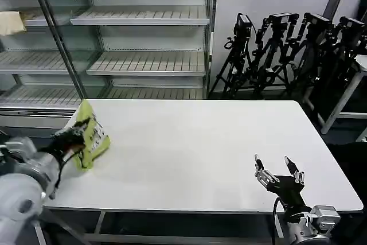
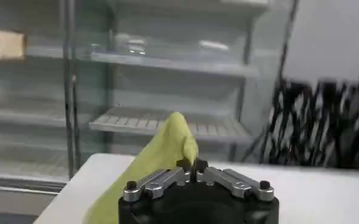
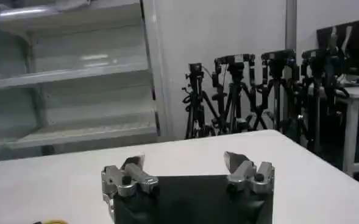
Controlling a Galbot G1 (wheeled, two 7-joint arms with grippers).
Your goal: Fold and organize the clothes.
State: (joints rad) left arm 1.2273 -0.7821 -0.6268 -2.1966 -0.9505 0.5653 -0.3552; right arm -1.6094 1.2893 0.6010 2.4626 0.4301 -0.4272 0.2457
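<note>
The clothes are one lime yellow-green T-shirt (image 1: pixel 92 136), bunched in a folded wad with a white printed label showing, at the table's left edge. My left gripper (image 1: pixel 79 133) is shut on the shirt and holds part of it up off the table. In the left wrist view the yellow-green fabric (image 2: pixel 161 152) rises in a peak from between the closed fingertips of the left gripper (image 2: pixel 193 165). My right gripper (image 1: pixel 278 171) stands open near the table's front right edge with nothing between its fingers (image 3: pixel 133 163).
The white table (image 1: pixel 200 147) stretches bare between the two grippers. Behind it stands a glass-fronted shelf unit (image 1: pixel 143 32) with a pale cream cloth (image 1: pixel 11 23) on a left shelf. Black tripods (image 1: pixel 287 50) crowd the back right, next to another white table (image 1: pixel 358 67).
</note>
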